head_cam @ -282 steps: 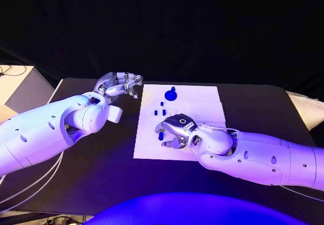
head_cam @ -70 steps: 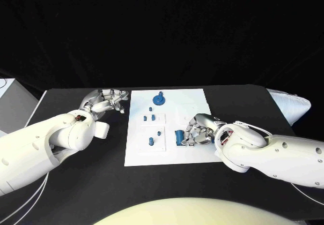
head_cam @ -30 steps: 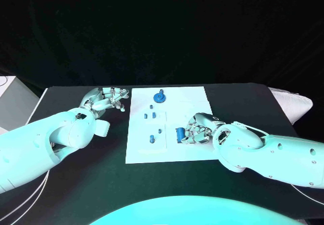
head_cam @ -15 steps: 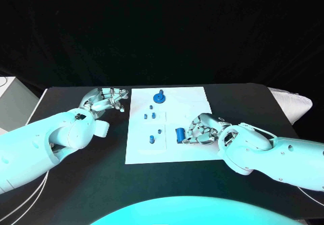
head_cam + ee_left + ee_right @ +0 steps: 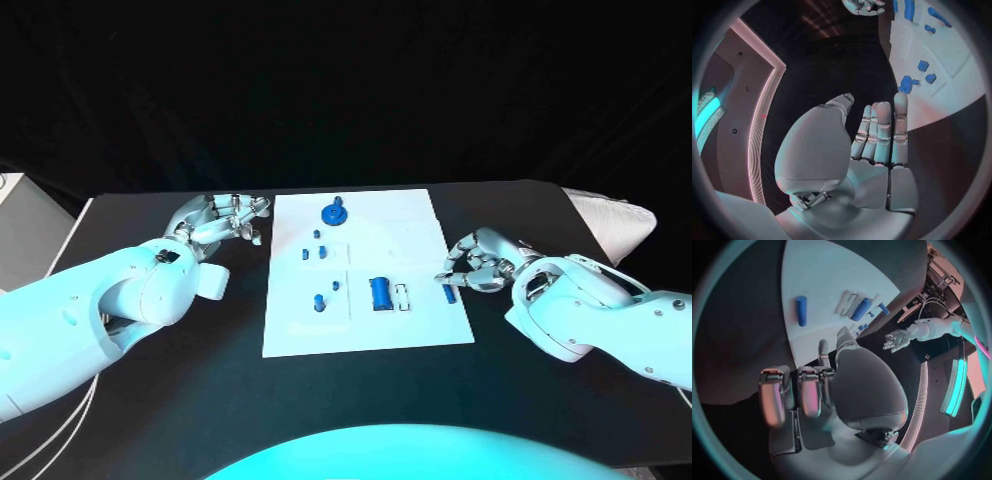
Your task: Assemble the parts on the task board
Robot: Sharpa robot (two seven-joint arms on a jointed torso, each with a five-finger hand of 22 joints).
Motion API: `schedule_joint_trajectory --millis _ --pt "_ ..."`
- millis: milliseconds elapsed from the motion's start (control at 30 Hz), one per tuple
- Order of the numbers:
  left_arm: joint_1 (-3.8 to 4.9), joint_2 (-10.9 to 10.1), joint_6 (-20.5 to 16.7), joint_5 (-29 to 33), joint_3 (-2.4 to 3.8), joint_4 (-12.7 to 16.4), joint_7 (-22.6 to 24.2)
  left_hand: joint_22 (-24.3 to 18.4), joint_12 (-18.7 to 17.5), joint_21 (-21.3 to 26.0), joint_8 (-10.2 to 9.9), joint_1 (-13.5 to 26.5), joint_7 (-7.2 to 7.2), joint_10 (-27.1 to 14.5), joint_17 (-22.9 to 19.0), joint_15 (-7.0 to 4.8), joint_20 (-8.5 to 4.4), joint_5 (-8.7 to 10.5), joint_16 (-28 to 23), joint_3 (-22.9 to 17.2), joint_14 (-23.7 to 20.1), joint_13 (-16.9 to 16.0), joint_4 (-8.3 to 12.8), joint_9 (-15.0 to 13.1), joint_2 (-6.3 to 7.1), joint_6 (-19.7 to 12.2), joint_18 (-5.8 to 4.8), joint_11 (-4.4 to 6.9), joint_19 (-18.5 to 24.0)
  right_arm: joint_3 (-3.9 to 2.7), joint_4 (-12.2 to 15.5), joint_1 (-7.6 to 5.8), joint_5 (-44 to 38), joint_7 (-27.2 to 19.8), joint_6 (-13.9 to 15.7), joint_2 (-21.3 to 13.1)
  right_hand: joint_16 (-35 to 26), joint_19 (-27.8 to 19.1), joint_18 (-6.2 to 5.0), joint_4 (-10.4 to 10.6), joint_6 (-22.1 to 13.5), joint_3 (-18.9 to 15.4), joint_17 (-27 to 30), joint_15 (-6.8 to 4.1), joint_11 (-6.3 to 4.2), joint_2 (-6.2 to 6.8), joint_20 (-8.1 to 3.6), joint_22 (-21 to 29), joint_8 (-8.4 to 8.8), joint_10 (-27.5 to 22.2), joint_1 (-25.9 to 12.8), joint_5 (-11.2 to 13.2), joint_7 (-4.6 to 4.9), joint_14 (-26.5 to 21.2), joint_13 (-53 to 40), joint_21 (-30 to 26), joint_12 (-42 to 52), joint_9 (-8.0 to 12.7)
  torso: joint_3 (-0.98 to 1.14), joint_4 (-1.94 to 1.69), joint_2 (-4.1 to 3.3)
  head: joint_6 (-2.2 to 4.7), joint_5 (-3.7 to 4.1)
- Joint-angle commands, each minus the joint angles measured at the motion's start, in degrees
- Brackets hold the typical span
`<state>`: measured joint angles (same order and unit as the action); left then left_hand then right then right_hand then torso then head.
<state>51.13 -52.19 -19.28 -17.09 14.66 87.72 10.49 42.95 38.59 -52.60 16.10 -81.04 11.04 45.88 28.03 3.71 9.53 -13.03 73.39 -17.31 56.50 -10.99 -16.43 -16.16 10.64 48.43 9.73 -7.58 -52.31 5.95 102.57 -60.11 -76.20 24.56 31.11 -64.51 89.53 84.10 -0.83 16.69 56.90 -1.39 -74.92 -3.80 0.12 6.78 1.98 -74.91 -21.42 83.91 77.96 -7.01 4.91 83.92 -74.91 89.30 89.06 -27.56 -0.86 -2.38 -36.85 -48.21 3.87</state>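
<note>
We see the board mid-table, blue parts on it, our right hand at its right edge, fingers curled beside a small part, grasp unclear, left hand left of it, fingers loose, empty.

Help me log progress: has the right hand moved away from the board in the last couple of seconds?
Yes. The right hand has pulled off the white board to its right edge; the blue cylinder it covered lies on the board.

left arm: reaches in over counter | left robot hand: empty, fingers extended and apart | right robot hand: fingers curled inward, nothing held, at board's right edge
</note>
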Motion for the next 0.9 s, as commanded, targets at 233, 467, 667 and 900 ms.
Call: schedule_joint_trajectory --millis 233,467,667,900 --pt "-0.01 0.32 0.99 0.23 0.05 0.15 0.49 0.05 0.37 -0.25 0.36 -0.02 -0.07 -0.33 -0.08 0.19 0.00 -0.30 0.28 0.24 -0.06 0.09 -0.07 0.05 -0.55 -0.42 0.81 -0.04 -0.54 -0.01 -1.35 -0.10 -3.36 1.57 -4.25 -1.36 0.22 5.86 0.80 0.23 1.09 -0.25 -14.44 0.47 0.39 1.25 0.64 -15.03 1.23 5.74 -2.44 -0.46 -0.02 5.94 -14.69 0.57 0.22 0.94 -0.05 0.06 0.00 0.06 0.47" --pt "-0.02 0.42 0.98 0.23 0.05 0.05 0.50 0.07 0.43 -0.27 0.38 0.01 -0.06 -0.31 -0.09 0.19 0.00 -0.28 0.29 0.32 -0.07 0.09 -0.11 0.07 -0.53 -0.44 0.81 -0.04 -0.54 0.10 -1.90 0.09 -5.04 3.83 -6.44 -0.85 0.23 5.86 0.80 0.28 2.48 -0.79 -14.46 0.27 0.09 2.05 0.54 -15.04 1.47 5.69 -5.05 -2.53 -0.38 5.94 -14.63 0.59 0.12 1.26 -0.09 -0.03 0.04 -0.09 0.49" --pt "-0.03 0.45 0.96 0.23 0.05 0.03 0.48 0.07 0.43 -0.27 0.38 0.01 -0.06 -0.31 -0.09 0.19 0.00 -0.28 0.29 0.32 -0.07 0.09 -0.11 0.07 -0.53 -0.44 0.81 -0.04 -0.54 0.23 -2.64 0.61 -5.45 4.86 -7.13 0.52 0.25 5.89 0.82 0.22 3.08 -2.38 -14.53 0.07 -0.14 1.84 0.35 -15.08 1.61 5.67 -6.06 -6.13 -0.62 5.96 -14.62 0.68 0.08 1.42 -0.11 -0.01 0.01 -0.07 0.39" --pt "-0.04 0.48 0.96 0.23 0.05 0.02 0.47 0.07 0.43 -0.27 0.38 0.01 -0.06 -0.31 -0.09 0.19 0.00 -0.28 0.29 0.32 -0.07 0.09 -0.11 0.07 -0.53 -0.44 0.81 -0.04 -0.54 0.36 -4.12 1.21 -5.87 5.70 -7.11 2.30 0.27 5.89 0.82 0.20 3.31 -2.60 -14.59 0.02 -0.21 1.41 0.31 -15.08 1.57 5.69 -5.90 -6.71 -0.70 5.97 -14.64 0.67 0.12 1.43 -0.15 -0.08 0.00 -0.12 0.23"
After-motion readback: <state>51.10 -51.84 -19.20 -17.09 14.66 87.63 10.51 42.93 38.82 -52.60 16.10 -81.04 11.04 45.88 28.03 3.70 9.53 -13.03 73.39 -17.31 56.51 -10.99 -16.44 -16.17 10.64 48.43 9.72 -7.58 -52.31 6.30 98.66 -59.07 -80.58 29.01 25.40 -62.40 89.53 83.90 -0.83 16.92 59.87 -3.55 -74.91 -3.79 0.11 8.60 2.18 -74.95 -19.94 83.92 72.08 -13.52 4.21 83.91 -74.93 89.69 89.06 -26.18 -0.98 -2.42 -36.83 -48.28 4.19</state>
